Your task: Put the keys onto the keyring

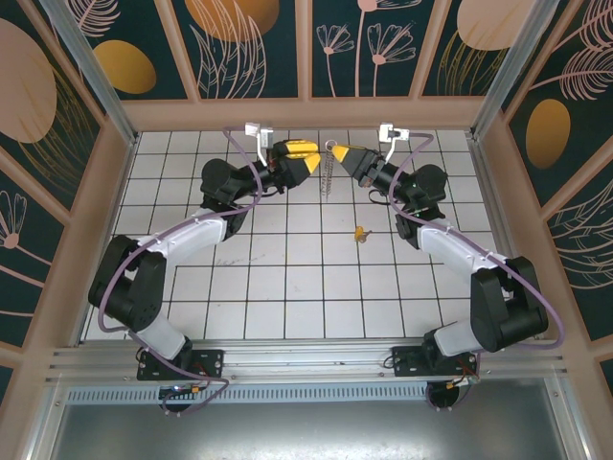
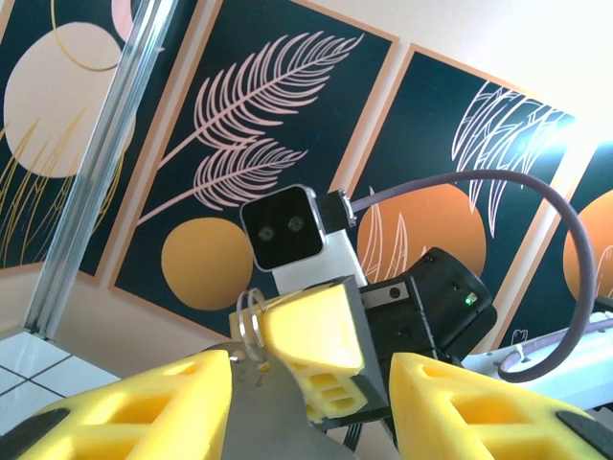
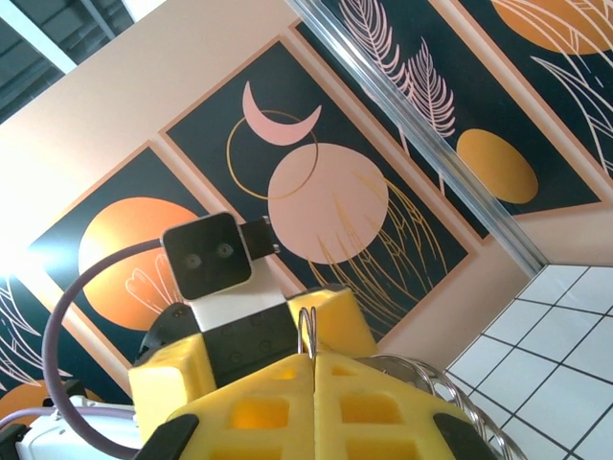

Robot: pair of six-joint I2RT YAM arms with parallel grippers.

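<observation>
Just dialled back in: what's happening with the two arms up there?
The right gripper is shut on the keyring and holds it up so that it dangles over the tiled table. The left gripper faces it close by, fingers apart. A brass key lies on the tiles, not yet on the ring.

No legible text, seemingly.

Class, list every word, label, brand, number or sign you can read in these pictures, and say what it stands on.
No readable text anywhere.
The wall panels bear only leaf, flower and disc drawings.
The camera housing looks unmarked.
Any marking on the small board below the left arm's base is too small to read.
</observation>
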